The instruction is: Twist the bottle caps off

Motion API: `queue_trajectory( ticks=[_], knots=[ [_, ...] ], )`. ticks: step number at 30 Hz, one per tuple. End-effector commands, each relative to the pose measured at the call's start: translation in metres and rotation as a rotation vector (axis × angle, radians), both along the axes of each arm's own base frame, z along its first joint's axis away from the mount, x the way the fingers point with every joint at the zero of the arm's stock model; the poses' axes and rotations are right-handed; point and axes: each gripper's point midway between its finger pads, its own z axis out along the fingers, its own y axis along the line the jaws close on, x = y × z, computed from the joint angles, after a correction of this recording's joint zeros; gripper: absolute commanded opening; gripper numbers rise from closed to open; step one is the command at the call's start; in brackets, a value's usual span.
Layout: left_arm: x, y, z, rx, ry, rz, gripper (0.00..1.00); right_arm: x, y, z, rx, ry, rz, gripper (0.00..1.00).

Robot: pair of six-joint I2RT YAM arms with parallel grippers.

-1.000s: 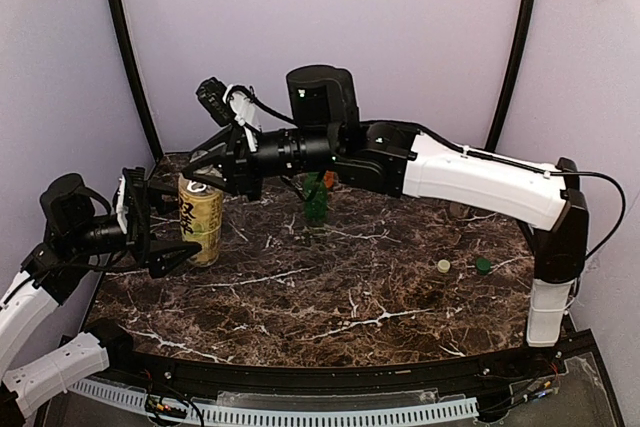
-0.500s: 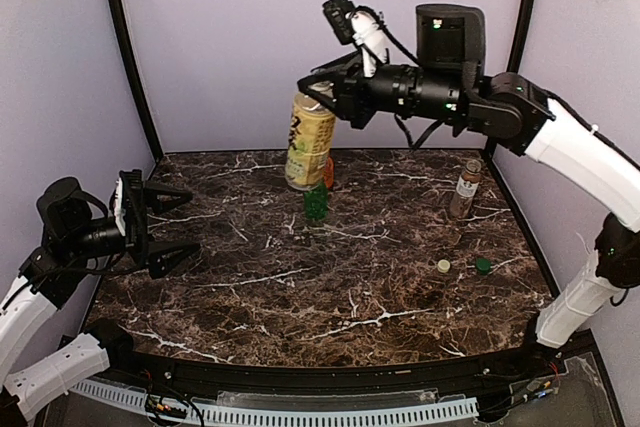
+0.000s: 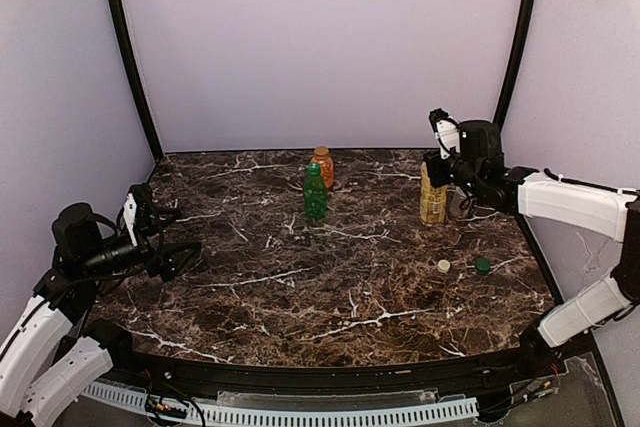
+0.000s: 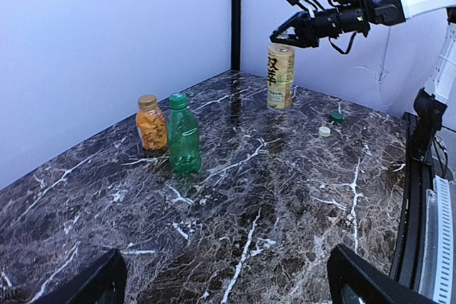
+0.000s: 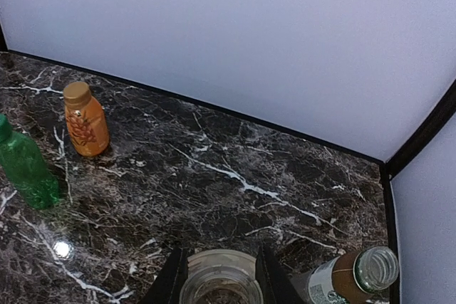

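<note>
At 2 o'clock above the table (image 3: 350,292), the right tool (image 3: 435,172) is clamped on the open mouth of the yellow bottle (image 3: 432,204), which it holds in the air. A clear bottle (image 5: 354,276) stands just beside it on the 3 o'clock side, mouth open too. The green bottle (image 3: 315,194) and orange bottle (image 3: 323,165) stand close together at 12 o'clock, both capped. A pale cap (image 3: 443,266) and a green cap (image 3: 483,266) lie at 4 o'clock. The left tool (image 3: 172,231) hangs at 9 o'clock, jaws wide apart.
</note>
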Motion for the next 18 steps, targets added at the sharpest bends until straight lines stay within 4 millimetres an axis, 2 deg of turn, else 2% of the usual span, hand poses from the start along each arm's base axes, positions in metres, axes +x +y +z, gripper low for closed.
queue_trajectory(
  ticks=[1, 5, 11, 18],
  knots=[
    [0.013, 0.018, -0.018, -0.026, 0.065, 0.117, 0.99, 0.026, -0.014, 0.021, 0.134, -0.189, -0.044, 0.00],
    [0.016, 0.027, -0.031, -0.032, 0.096, 0.158, 0.99, 0.034, -0.014, -0.008, 0.140, -0.163, -0.044, 0.00],
    [0.022, 0.037, -0.040, -0.040, 0.104, 0.209, 0.99, 0.040, -0.017, -0.021, 0.158, -0.193, -0.040, 0.00],
    [0.024, 0.040, -0.044, -0.041, 0.107, 0.223, 0.99, 0.049, -0.024, -0.045, 0.137, -0.064, -0.111, 0.00]
  ],
)
